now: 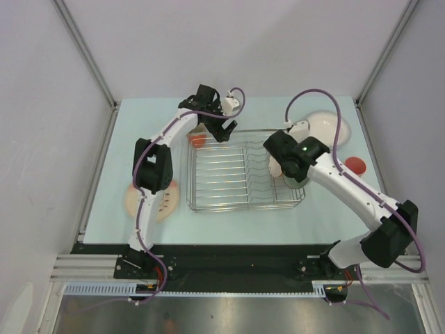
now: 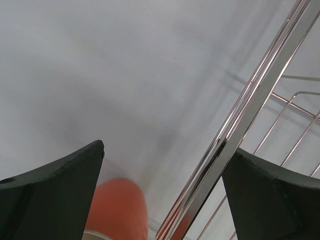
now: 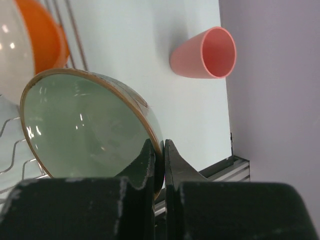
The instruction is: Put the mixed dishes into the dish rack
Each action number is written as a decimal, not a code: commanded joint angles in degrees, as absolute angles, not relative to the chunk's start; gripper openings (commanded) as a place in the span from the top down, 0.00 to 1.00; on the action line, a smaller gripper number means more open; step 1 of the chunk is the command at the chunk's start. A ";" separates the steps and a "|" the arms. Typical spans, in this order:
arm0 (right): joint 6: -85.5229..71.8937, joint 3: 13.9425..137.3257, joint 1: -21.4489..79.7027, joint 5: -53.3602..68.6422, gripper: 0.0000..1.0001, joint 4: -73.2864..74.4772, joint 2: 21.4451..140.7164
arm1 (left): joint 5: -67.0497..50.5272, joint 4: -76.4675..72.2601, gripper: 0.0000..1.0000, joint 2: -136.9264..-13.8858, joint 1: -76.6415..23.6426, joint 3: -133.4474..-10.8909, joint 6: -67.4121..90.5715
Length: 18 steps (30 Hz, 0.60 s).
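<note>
The silver wire dish rack (image 1: 229, 174) stands mid-table. My left gripper (image 1: 212, 132) is open at the rack's far left corner. In the left wrist view it (image 2: 162, 190) straddles the orange mug (image 2: 117, 210) and the rack's rim (image 2: 250, 105); the mug (image 1: 199, 140) sits just outside the rack. My right gripper (image 3: 159, 150) is shut on the rim of the pale green bowl (image 3: 85, 125), held tilted over the rack's right end (image 1: 295, 177). The orange-and-white bowl (image 3: 35, 40) lies beside it in the rack. The pink tumbler (image 3: 205, 52) stands upright on the table.
The white plate (image 1: 327, 125) lies at the far right beyond the rack. The tumbler (image 1: 356, 165) is right of the rack. The pink plate (image 1: 149, 202) lies at the near left, partly under the left arm. Grey walls close in both sides.
</note>
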<state>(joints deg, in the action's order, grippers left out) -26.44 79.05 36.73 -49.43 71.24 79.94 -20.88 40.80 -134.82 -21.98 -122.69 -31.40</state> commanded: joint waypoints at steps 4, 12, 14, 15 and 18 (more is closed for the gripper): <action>-29.79 80.77 42.36 -56.60 1.00 74.88 82.26 | -18.90 34.72 0.00 -131.66 -20.83 -118.66 -29.18; -30.23 78.66 46.92 -57.83 1.00 75.14 85.25 | -19.51 34.10 0.00 -128.41 -20.92 -115.22 -27.16; -31.11 78.58 47.81 -58.71 1.00 75.85 87.00 | -20.04 34.45 0.00 -127.27 -20.92 -114.61 -26.46; -31.81 78.40 48.42 -58.80 1.00 75.94 87.62 | -20.74 34.28 0.00 -126.83 -20.92 -114.09 -25.85; -32.87 78.05 49.30 -58.89 1.00 76.90 90.43 | -21.62 33.31 0.00 -124.90 -20.92 -112.33 -24.79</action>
<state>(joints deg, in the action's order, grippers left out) -30.06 78.08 48.05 -53.95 74.94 87.90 -20.73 34.35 -131.00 -21.45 -114.15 -27.57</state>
